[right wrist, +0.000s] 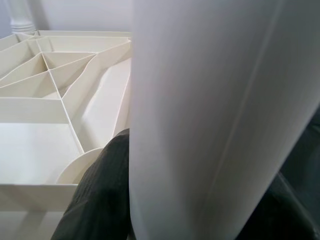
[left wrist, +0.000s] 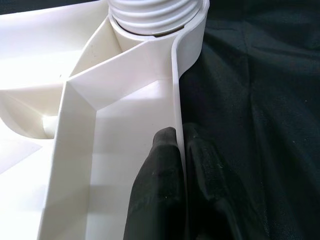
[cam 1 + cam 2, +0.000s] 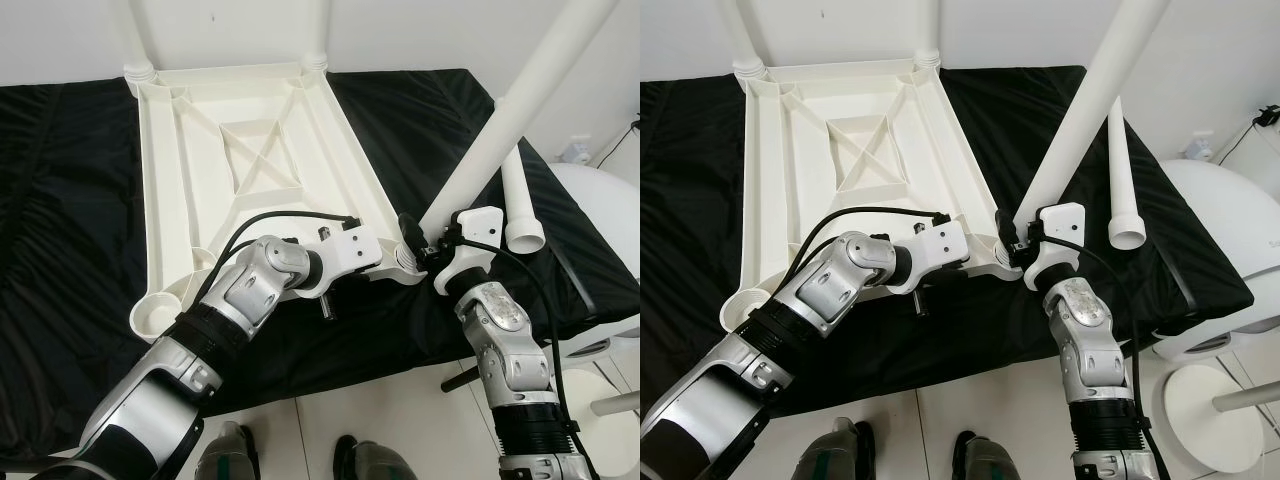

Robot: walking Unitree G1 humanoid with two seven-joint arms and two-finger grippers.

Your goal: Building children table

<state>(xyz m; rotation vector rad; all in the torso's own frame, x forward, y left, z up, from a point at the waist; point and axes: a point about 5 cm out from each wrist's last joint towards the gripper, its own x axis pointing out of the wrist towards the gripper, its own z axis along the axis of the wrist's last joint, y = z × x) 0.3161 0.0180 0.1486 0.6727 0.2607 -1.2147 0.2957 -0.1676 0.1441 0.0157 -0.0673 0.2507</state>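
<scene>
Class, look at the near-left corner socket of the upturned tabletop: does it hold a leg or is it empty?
Empty. The near-left socket of the tabletop shows as an open ring with no leg; a spare leg lies loose on the black cloth.

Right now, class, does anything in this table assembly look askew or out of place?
Yes. The leg held by the right pincer leans at the corner socket instead of standing upright like the far legs, and one spare leg lies loose.
</scene>
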